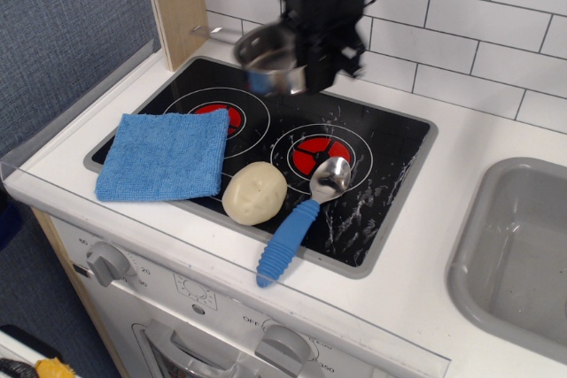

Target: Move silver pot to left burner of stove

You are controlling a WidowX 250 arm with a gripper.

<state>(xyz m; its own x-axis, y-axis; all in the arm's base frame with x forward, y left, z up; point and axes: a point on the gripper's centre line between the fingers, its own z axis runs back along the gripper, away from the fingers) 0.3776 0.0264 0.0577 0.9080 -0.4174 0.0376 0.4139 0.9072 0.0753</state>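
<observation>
The silver pot (268, 59) hangs in the air above the back of the stove (372, 219), just right of the left burner (217, 113). Its thin wire handle points left toward the wooden post. My black gripper (312, 66) is shut on the pot's right rim and holds it clear of the glass. The left burner's red centre shows beside the blue cloth, which covers its front left part.
A blue cloth (164, 154) lies on the cooktop's left front. A cream dough ball (254, 192) and a spoon with blue handle (299, 219) lie by the right burner (317, 153). A grey sink (523, 245) is at right. A wooden post (177, 6) stands at back left.
</observation>
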